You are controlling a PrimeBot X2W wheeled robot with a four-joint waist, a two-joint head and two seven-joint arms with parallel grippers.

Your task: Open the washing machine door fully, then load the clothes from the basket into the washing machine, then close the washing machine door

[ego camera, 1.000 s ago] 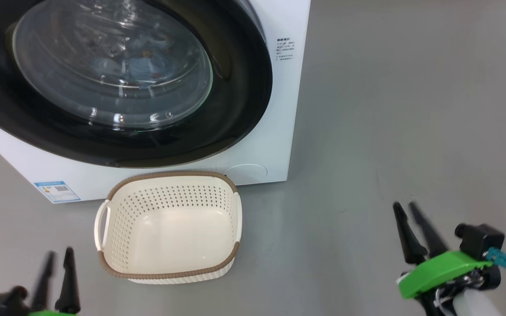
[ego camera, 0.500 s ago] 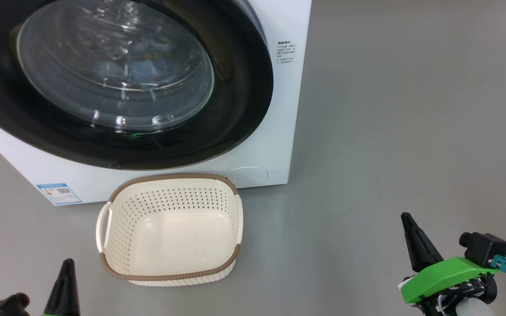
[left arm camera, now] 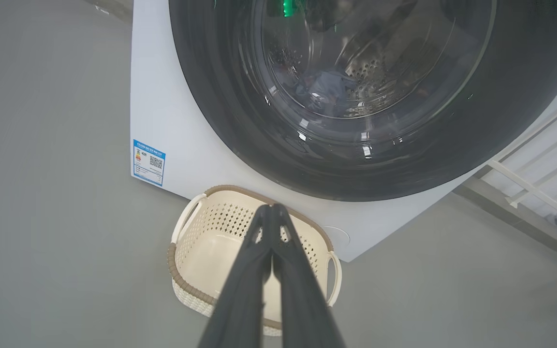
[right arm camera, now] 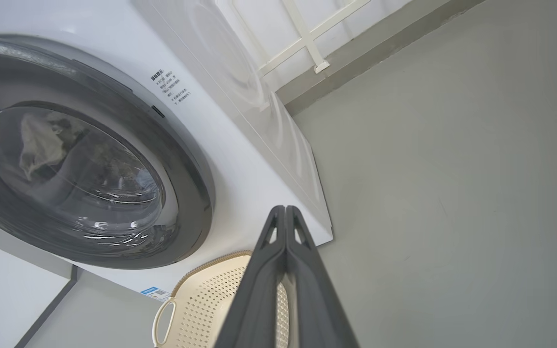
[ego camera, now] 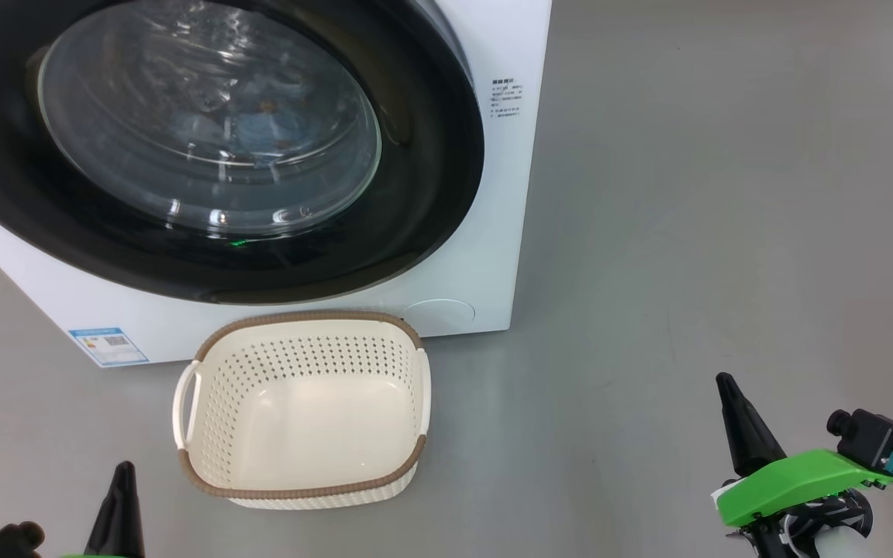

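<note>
Grey floor [ego camera: 687, 194] spreads smooth around the washing machine [ego camera: 493, 256], with white rails [right arm camera: 306, 38] on the pale wall behind it. The washing machine door [ego camera: 431, 178] sits closed against the front, and through its bulging glass the clothes [ego camera: 260, 128] show as light-blue fabric inside the drum. Just before the machine, below the door, stands the basket [ego camera: 303, 319], its bare cream bottom showing, between the machine and both arms. A blue label sticker [ego camera: 108, 346] marks the front's lower left corner. Left gripper [ego camera: 123, 467] and right gripper [ego camera: 724, 380] hang low, well apart, each with jaws pressed together on nothing.
</note>
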